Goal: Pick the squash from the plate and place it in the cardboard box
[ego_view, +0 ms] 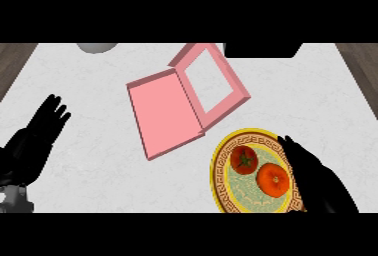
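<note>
While my left hand (37,137) rests open at the desk's (96,165) left, my right hand (316,177) lies outstretched over the plate's (218,165) right rim, beside the squash (272,180).

Left of the black right hand (319,181), plate (217,175) rimmed yellow with a brown key pattern, pale speckled green inside. Nearest the hand, orange fruit (272,180); beyond, red fruit (244,159) with green stalk. Farther left, pink box (166,110), white marbled counter (96,150).
</note>
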